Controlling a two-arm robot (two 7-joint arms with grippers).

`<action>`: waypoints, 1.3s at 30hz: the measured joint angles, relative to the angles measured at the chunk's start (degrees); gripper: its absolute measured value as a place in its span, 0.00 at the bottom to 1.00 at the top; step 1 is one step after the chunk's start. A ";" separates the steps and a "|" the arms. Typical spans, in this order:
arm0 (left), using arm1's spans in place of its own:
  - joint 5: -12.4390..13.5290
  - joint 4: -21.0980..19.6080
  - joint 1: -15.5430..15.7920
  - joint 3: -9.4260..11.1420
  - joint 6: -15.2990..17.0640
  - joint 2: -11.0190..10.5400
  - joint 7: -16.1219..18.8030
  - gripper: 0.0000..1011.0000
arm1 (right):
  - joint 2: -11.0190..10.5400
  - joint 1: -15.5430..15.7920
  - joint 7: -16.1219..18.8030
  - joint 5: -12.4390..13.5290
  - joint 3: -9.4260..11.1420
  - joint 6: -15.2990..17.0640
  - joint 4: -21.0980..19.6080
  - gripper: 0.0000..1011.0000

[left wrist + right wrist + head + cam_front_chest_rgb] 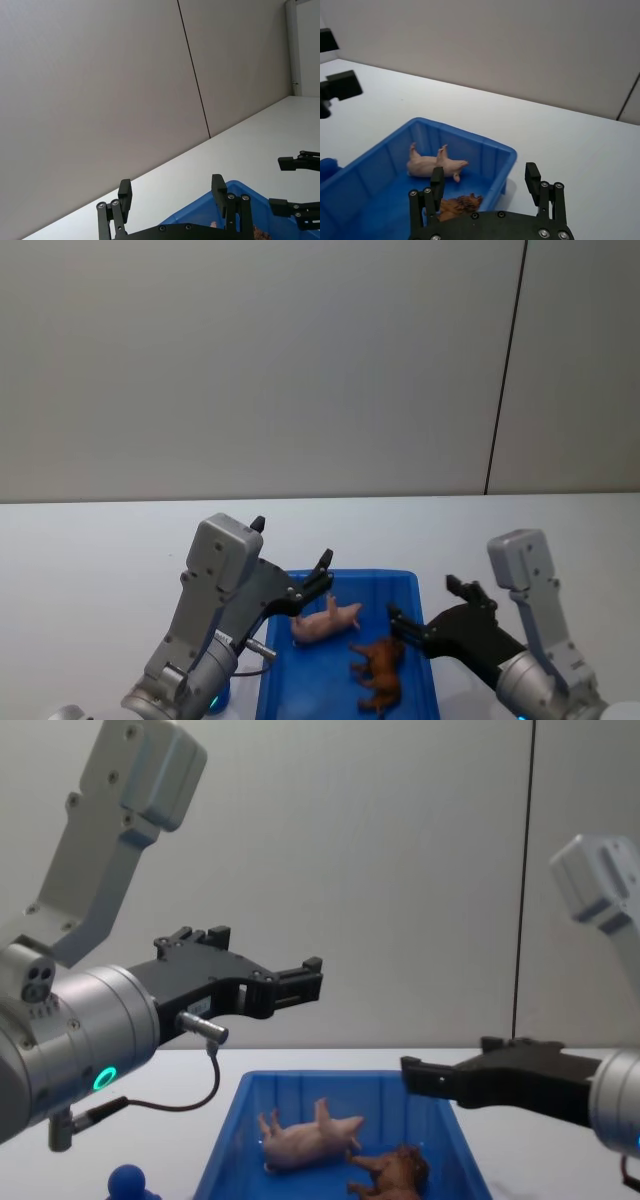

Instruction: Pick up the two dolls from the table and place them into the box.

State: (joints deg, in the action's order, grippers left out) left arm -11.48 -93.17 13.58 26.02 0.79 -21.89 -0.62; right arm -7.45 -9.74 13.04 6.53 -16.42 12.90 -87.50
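Placement looks finished: the pale pig (325, 620) lies on its side inside the blue box (375, 575), low in the centre of the head view, and the brown animal (380, 672) lies just beside it toward the lower right. The left claw (171, 187) hangs above the box's left rim with its jaws apart and empty. The right claw (485, 174) is at the right rim, also spread and holding nothing. I judge both dolls delivered, so the next move is for the arms to draw up and clear without brushing the walls. A small blue figure (127, 1182) stands on the white worktop (100, 540), in the chest view's lower left. If it counts, it falls to the left claw.
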 joint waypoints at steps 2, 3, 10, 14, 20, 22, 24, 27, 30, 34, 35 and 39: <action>0.00 0.00 0.00 0.00 0.00 0.00 0.00 0.99 | -0.37 0.44 -1.50 0.06 0.33 -0.35 -0.25 0.99; 0.00 0.00 0.00 0.00 0.00 0.00 0.00 0.99 | -0.48 0.57 -1.88 0.08 0.43 -0.44 -0.38 0.99; 0.00 0.00 0.00 0.00 0.00 0.00 0.00 0.99 | -1.71 2.41 -5.87 0.48 1.53 -1.02 -2.34 0.99; 0.00 0.00 0.00 0.00 0.00 0.00 0.00 0.99 | -2.53 3.65 -7.92 0.86 2.19 -1.32 -3.66 0.99; 0.00 0.00 -0.03 -0.03 0.04 -0.01 0.00 0.99 | -3.37 4.96 -10.09 1.22 2.84 -1.58 -5.05 0.99; -0.01 -0.02 -0.07 -0.06 0.16 -0.05 0.00 0.99 | -3.61 5.32 -10.62 1.34 3.03 -1.65 -5.44 0.99; -0.16 -0.19 -0.25 -0.15 0.49 -0.22 0.00 0.99 | -3.78 5.61 -11.08 1.41 3.18 -1.71 -5.76 0.99; -0.70 -0.58 -0.62 -0.38 1.40 -0.65 0.22 0.99 | -3.94 5.84 -11.48 1.49 3.30 -1.77 -6.02 0.99; -1.54 -1.09 -1.20 -0.72 2.48 -1.24 0.60 0.99 | -4.11 6.08 -11.87 1.55 3.45 -1.82 -6.30 0.99; -2.88 -1.75 -2.17 -1.26 3.90 -2.20 1.40 0.99 | -4.30 6.37 -12.35 1.62 3.60 -1.87 -6.60 0.99; -3.31 -1.87 -2.36 -1.37 4.26 -2.40 1.63 0.99 | -4.32 6.40 -12.42 1.63 3.61 -1.88 -6.64 0.99; -5.07 -2.39 -3.55 -2.03 5.64 -3.55 2.55 0.99 | -4.44 6.57 -12.69 1.67 3.68 -1.91 -6.82 0.99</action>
State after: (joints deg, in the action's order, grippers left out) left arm -16.56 -95.56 10.03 23.99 6.43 -25.44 1.92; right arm -11.89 -3.16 0.35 8.20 -12.74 10.99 -94.32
